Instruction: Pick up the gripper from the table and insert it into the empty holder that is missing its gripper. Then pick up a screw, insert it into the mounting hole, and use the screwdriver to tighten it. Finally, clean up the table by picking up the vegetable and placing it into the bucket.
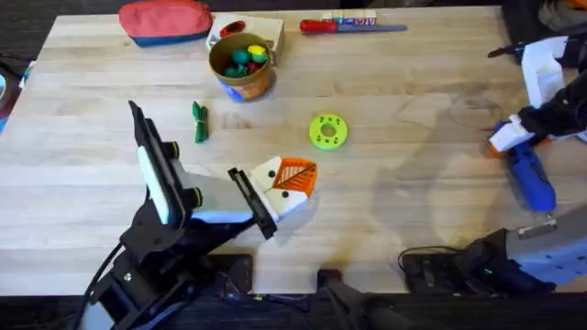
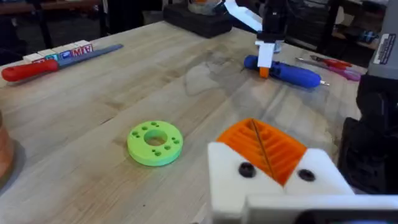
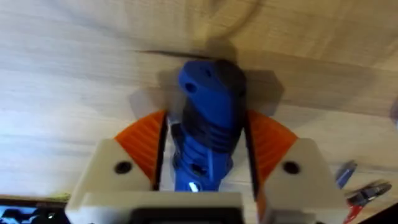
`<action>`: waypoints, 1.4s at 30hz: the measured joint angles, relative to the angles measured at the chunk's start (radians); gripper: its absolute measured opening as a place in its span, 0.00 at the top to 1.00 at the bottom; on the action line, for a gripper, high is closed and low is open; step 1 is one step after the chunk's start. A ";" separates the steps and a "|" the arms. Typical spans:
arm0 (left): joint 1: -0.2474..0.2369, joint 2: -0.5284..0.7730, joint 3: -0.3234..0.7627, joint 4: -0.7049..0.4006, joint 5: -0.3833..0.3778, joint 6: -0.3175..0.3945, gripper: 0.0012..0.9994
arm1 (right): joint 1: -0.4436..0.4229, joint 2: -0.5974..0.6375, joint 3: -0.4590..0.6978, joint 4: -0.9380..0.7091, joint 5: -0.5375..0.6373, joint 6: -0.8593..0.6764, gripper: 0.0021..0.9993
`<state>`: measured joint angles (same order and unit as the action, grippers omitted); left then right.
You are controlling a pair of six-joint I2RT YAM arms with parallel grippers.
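Right gripper (image 3: 208, 168) is closing around thick blue cylindrical screwdriver (image 1: 530, 177) near desk's right edge | left gripper (image 1: 292, 183) pressed together mid-desk | slim green vegetable (image 1: 200, 122) lies apart

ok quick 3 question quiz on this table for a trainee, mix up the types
1. True or false: the right gripper is shut on the blue screwdriver.
2. What lies nearest the bucket? A) green pod B) green disc C) red screwdriver
3. Fill in: the left gripper's orange pads are pressed ____.

Key: 1 false; 2 A; 3 together
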<state>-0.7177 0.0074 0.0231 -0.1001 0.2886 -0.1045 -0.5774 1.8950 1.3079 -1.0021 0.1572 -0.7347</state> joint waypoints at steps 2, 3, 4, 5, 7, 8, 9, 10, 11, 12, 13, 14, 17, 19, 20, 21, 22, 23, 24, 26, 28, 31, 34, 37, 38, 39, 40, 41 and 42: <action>0.000 0.000 0.000 0.000 0.000 0.000 1.00 | 0.000 0.001 0.000 0.001 0.005 -0.002 0.47; 0.000 0.000 0.000 0.000 0.000 0.000 1.00 | 0.000 0.000 0.000 0.000 0.005 -0.003 0.50; 0.000 0.000 0.000 0.000 0.000 0.000 1.00 | 0.000 0.000 0.000 -0.001 0.005 -0.005 0.54; 0.000 0.000 0.000 0.000 0.000 0.000 1.00 | 0.000 0.001 0.000 -0.003 0.006 -0.007 0.59; 0.000 0.000 0.000 0.000 0.000 0.000 1.00 | 0.000 0.001 0.000 -0.010 0.007 -0.007 0.69; 0.000 0.000 0.000 0.000 0.000 0.000 1.00 | -0.001 0.001 0.000 -0.013 0.007 -0.007 0.73; 0.000 0.000 0.000 0.000 0.000 0.000 1.00 | -0.002 0.001 0.000 -0.014 0.007 -0.007 0.77; 0.000 0.000 0.000 0.000 0.000 0.000 1.00 | -0.002 0.001 0.000 -0.015 0.007 -0.007 0.80; 0.000 0.000 0.000 0.000 0.000 0.000 1.00 | -0.002 0.002 0.000 -0.016 0.008 -0.008 0.85; 0.000 0.000 0.000 0.000 0.000 0.000 1.00 | -0.002 0.003 0.000 -0.015 0.011 -0.010 0.91; 0.000 0.000 0.000 0.000 0.000 0.000 1.00 | -0.002 0.003 0.000 -0.015 0.011 -0.010 0.97; 0.000 0.000 0.000 0.000 0.000 0.000 1.00 | -0.002 0.003 0.000 -0.016 0.010 -0.009 0.99; 0.000 0.000 0.000 0.000 0.000 0.000 1.00 | -0.002 0.003 0.000 -0.016 0.011 -0.006 0.99; 0.000 0.000 0.000 0.000 0.000 0.000 1.00 | -0.002 0.002 0.000 -0.015 0.010 -0.006 0.99; 0.000 0.000 0.000 0.000 0.000 0.000 1.00 | -0.002 0.000 0.000 -0.014 0.010 -0.006 0.99; 0.000 0.000 0.000 0.000 0.000 0.000 1.00 | -0.002 -0.003 -0.001 -0.009 0.010 -0.006 0.99; 0.000 0.000 0.000 0.000 0.000 0.000 1.00 | -0.002 -0.010 -0.002 0.002 0.010 -0.006 0.99; 0.000 0.000 0.000 0.000 0.000 0.000 1.00 | -0.002 -0.019 -0.002 0.012 0.011 0.000 0.99; 0.000 0.000 0.000 0.000 0.000 0.000 1.00 | -0.002 -0.035 -0.003 0.025 0.010 0.008 0.99; 0.000 0.000 0.000 0.000 0.000 0.000 1.00 | -0.002 -0.077 -0.003 0.050 0.009 0.032 0.99; 0.000 0.000 0.000 0.000 0.000 0.000 1.00 | -0.002 -0.134 -0.003 0.074 0.004 0.060 0.99; 0.000 0.000 0.000 0.000 0.000 0.000 1.00 | -0.002 -0.230 -0.003 0.103 -0.017 0.101 0.99; 0.000 0.000 0.000 0.000 0.000 0.000 1.00 | -0.002 -0.322 -0.003 0.127 -0.062 0.151 0.99; 0.000 0.000 0.000 0.000 0.000 0.000 1.00 | -0.001 -0.407 -0.003 0.161 -0.132 0.213 0.99; 0.000 0.000 0.000 0.000 0.000 0.000 1.00 | 0.001 -0.431 -0.003 0.170 -0.157 0.231 0.99; 0.000 0.000 0.000 0.000 0.000 0.000 1.00 | 0.004 -0.456 -0.003 0.176 -0.182 0.248 0.99; 0.000 0.000 0.000 0.000 0.000 0.000 1.00 | 0.010 -0.478 -0.003 0.180 -0.206 0.261 0.99; 0.000 0.000 0.000 0.000 0.000 0.000 1.00 | 0.019 -0.499 -0.003 0.181 -0.231 0.272 0.99; 0.000 0.000 0.000 0.000 0.000 0.000 1.00 | 0.031 -0.519 -0.003 0.179 -0.253 0.280 0.99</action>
<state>-0.7177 0.0074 0.0231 -0.1001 0.2886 -0.1046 -0.5459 1.3763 1.3052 -0.8227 -0.0957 -0.4546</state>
